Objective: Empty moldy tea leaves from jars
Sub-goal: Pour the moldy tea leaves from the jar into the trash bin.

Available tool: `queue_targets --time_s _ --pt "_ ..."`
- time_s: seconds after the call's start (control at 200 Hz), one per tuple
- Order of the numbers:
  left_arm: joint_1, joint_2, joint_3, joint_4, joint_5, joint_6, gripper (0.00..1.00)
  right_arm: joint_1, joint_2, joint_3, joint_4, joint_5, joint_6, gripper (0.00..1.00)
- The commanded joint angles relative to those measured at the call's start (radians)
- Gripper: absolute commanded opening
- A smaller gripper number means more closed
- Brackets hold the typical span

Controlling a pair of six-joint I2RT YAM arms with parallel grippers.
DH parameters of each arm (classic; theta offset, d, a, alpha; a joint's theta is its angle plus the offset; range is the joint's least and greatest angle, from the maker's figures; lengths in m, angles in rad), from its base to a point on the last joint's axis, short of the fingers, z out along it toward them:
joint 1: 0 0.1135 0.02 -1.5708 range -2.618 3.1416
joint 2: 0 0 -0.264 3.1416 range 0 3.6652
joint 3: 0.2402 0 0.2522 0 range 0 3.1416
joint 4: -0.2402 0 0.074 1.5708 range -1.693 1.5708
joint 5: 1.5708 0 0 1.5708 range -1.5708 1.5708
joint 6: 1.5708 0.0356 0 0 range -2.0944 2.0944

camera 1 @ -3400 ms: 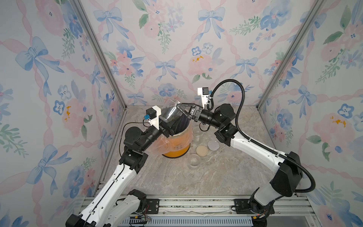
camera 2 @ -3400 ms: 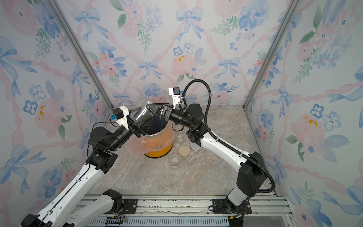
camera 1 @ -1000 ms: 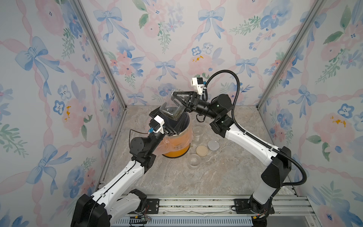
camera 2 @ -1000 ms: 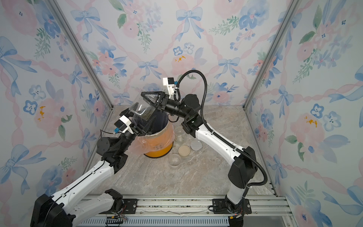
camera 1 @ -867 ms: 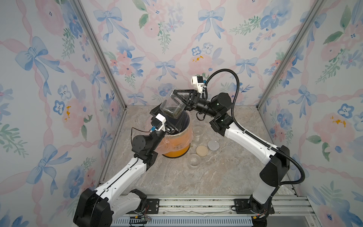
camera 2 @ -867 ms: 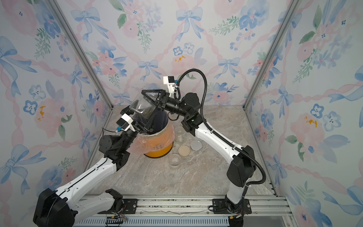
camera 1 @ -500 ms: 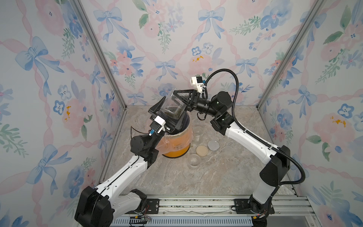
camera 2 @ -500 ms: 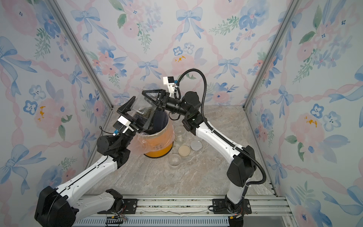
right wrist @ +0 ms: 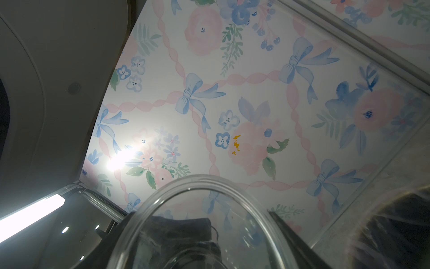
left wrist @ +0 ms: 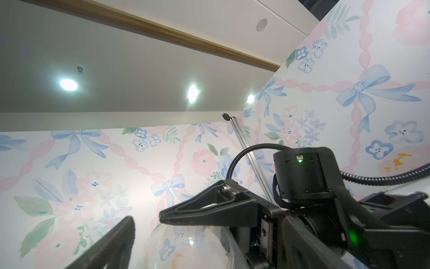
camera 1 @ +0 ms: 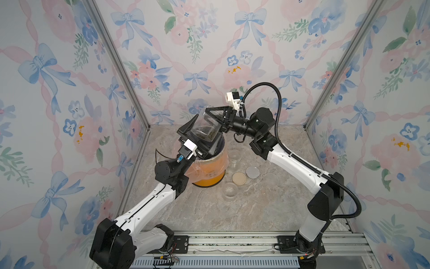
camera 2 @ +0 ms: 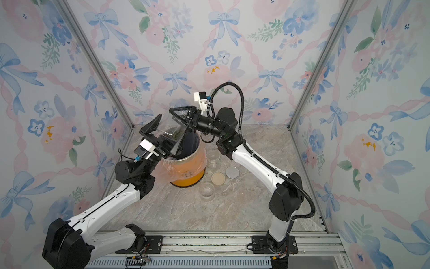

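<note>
The bin (camera 1: 210, 173) is orange, and the tea leaves (camera 1: 206, 136) show olive-brown in a clear jar (camera 1: 207, 123). A beige lid (camera 1: 239, 178) and a silver lid (camera 1: 253, 172) lie on the grey marbled surface (camera 1: 256, 209). The walls (camera 1: 209, 46) bear pink ribbons and blue bows.

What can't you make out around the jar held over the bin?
- Bin contents: dark inside, partly covered by the held jar in both top views.
- Whether the left fingers touch that jar: they overlap in top views; left wrist view cuts the jar off.
- Tea leaves remaining: too small; right wrist view shows mostly the rim.
</note>
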Motion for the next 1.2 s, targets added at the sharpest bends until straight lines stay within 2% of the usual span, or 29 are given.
queue_targets --time_s 0.0,0.695,1.015,1.195 --pt "-0.008 0.018 0.003 0.006 -0.001 0.012 0.98 0.007 -0.013 0.038 -0.005 0.000 -0.013 0.77" --pt "-0.008 0.022 0.007 -0.028 -0.026 0.015 0.98 0.014 -0.088 0.039 -0.096 0.005 -0.096 0.76" --pt "-0.008 0.029 0.008 -0.044 -0.017 0.025 0.90 0.030 -0.108 0.039 -0.157 0.014 -0.159 0.76" --pt "-0.008 0.039 0.011 -0.061 -0.014 0.028 0.94 0.036 -0.109 0.061 -0.179 0.011 -0.173 0.77"
